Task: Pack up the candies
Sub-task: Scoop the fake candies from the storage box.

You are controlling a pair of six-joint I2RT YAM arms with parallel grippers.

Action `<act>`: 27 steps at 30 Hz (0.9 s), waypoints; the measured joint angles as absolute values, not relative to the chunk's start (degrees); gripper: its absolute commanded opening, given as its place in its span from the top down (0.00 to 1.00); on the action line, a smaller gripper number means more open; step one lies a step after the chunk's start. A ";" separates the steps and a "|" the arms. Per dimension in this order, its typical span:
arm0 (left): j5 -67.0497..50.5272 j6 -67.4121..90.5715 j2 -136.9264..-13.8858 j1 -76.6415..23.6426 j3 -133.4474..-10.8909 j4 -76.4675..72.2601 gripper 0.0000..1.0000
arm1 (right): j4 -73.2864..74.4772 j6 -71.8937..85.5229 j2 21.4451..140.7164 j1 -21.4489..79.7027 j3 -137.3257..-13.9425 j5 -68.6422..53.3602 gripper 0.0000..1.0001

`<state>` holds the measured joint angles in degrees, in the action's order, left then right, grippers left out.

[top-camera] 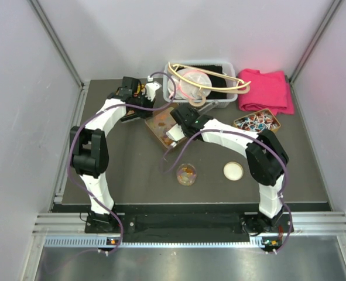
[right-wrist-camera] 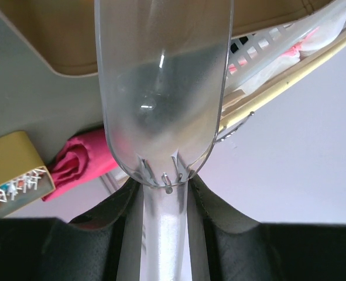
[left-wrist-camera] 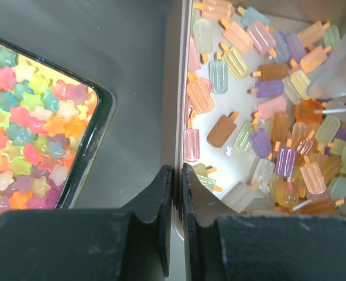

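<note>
The candies (left-wrist-camera: 260,134) are translucent ice-lolly shaped pieces in orange, yellow, pink and purple, piled in a shallow metal tray (left-wrist-camera: 179,88). My left gripper (left-wrist-camera: 177,172) is shut on that tray's thin rim, one finger inside and one outside. In the top view the tray (top-camera: 158,126) lies mid-table between both grippers. My right gripper (right-wrist-camera: 165,199) is shut on the handle of a clear plastic scoop (right-wrist-camera: 161,88), whose bowl looks empty. The scoop's tip (left-wrist-camera: 336,70) hangs over the tray's far side. A small clear cup (top-camera: 186,174) holds a few orange candies.
A black tray of star-shaped sweets (left-wrist-camera: 26,129) sits close beside the metal tray. A round white lid (top-camera: 233,170) lies right of the cup. At the back are a white bin (top-camera: 199,88), a pink cloth (top-camera: 266,91) and a tin of wrapped sweets (top-camera: 257,122).
</note>
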<state>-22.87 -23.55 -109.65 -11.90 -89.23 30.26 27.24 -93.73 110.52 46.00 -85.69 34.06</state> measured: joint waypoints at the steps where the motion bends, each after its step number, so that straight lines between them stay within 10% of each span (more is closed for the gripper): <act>1: -22.81 -23.55 -109.65 -12.03 -89.52 30.46 1.00 | 26.70 -94.63 110.52 45.87 -85.45 34.37 1.00; 27: -21.12 -22.92 -110.26 -13.41 -90.32 30.65 1.00 | 19.38 -103.48 109.14 48.40 -77.67 30.83 1.00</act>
<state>-21.12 -22.92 -110.26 -13.41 -90.32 30.65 19.38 -103.48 109.14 48.40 -77.67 30.83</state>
